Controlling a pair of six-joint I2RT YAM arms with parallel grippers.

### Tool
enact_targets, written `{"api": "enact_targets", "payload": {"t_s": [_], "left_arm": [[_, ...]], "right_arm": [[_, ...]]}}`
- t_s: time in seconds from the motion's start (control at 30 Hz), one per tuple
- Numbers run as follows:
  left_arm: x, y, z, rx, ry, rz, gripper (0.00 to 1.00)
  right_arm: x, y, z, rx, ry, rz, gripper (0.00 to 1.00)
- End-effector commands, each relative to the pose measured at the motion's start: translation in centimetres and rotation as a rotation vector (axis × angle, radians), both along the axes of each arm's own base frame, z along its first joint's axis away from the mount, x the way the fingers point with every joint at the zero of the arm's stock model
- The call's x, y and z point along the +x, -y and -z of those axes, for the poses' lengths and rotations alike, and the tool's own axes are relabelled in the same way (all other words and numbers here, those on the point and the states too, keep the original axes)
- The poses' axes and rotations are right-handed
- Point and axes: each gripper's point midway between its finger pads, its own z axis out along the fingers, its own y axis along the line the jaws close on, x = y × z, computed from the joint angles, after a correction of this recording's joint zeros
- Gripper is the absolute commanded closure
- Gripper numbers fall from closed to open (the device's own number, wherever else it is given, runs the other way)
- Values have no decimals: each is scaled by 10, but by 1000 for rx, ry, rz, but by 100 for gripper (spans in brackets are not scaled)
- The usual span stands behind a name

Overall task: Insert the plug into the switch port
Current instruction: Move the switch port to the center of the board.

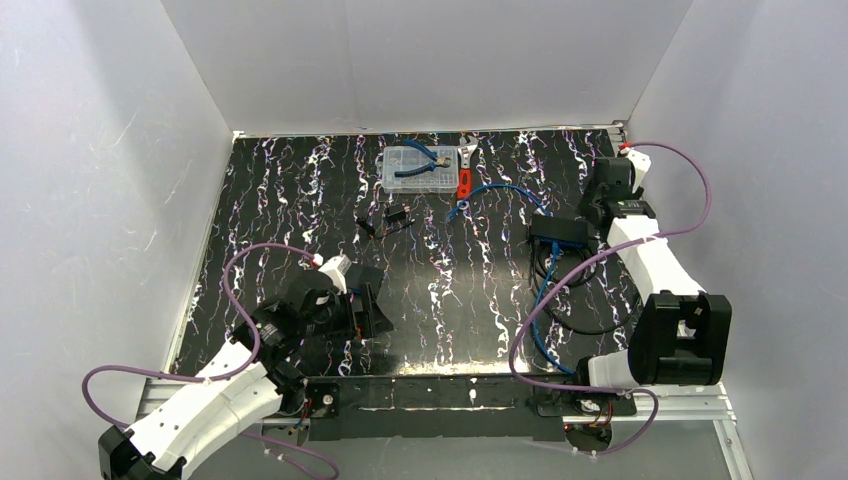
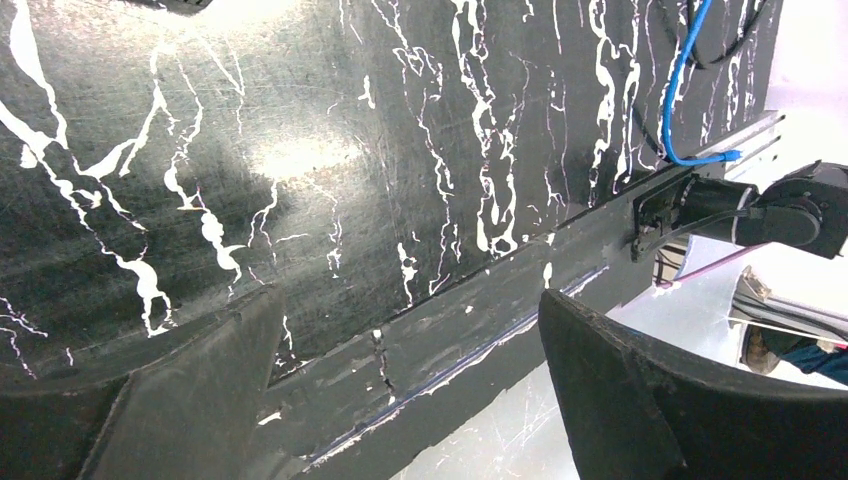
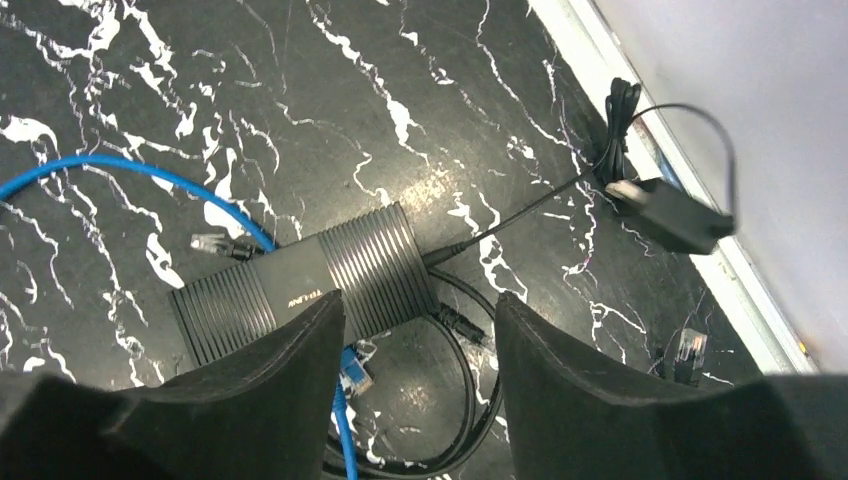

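Likely light and stiff, the blue-cabled plastic plug (image 3: pixel 355 372) just below the released, empty right end effector (image 3: pixel 418 310) wants pinching by its body.

The switch box (image 3: pixel 280 285) is a small, flat, matte-black slab with ribs running across its top. It lies flat on the marbled table (image 3: pixel 300 80), over on the right side and turned at a slant. The plug (image 3: pixel 355 372) is a small bluish connector on the end of a blue cable (image 3: pixel 345 440), and it sits right against the box's near long edge, pointing into it. The switch port is hidden under that edge, so I can't tell how deeply the plug is seated.
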Motion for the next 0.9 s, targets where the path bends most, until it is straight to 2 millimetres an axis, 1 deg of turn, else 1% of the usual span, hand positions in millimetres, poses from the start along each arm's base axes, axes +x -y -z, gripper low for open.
{"api": "enact_targets", "payload": {"t_s": [0.0, 0.13, 0.27, 0.47, 0.6, 0.77, 0.87], "left_arm": [[-5, 5, -2, -24, 8, 42, 2], [-6, 6, -4, -37, 12, 52, 2], [-7, 8, -6, -54, 20, 58, 2], [-8, 9, -7, -61, 16, 68, 2], [-9, 9, -7, -63, 16, 68, 2], [-8, 8, -7, -59, 17, 63, 2], [-8, 8, -6, -57, 16, 61, 2]], "right_arm": [[-1, -23, -30, 108, 83, -86, 37], [-11, -38, -35, 138, 77, -157, 37], [-21, -61, -38, 161, 73, -249, 37], [-23, -95, -38, 143, 43, -376, 37], [-24, -117, -27, 133, -20, -444, 37], [-33, -143, -2, 154, -102, -514, 39], [-38, -151, 15, 164, -154, -522, 40]]}}
